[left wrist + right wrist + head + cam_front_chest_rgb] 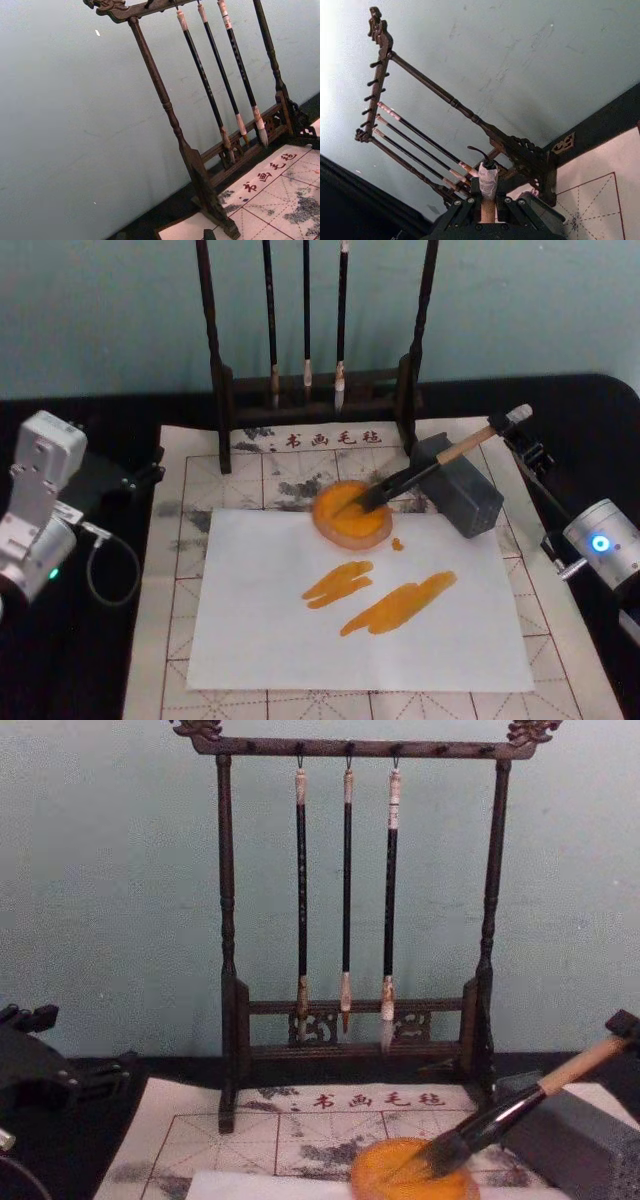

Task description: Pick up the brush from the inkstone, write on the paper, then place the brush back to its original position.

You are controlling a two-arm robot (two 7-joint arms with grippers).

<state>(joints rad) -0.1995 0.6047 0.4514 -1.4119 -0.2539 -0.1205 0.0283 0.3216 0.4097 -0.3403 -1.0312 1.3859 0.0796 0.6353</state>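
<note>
A: Surface, room?
B: Black desk (90, 670), teal wall (110, 310) behind. Beige red-grid mat (168, 630) laid on top, white paper (290, 640) over that, two orange strokes (338, 584) across its middle. Dark wooden rack (226, 920) at the mat's far edge, three thin brushes (347, 890) hanging.

A: Brush, where, which way?
B: Brush (430, 465) at the paper's far edge. Long axis diagonal, tilted. Bristles low, pointing left and toward the robot, touching an orange disc (345, 525). Handle rising right and away, passing over a grey block (470, 500).

A: Grippers?
B: Right gripper (512, 420) clamped on the pale handle's top end. Left gripper (105, 478) parked at the desk's left side, well apart from the paper. Open.
</note>
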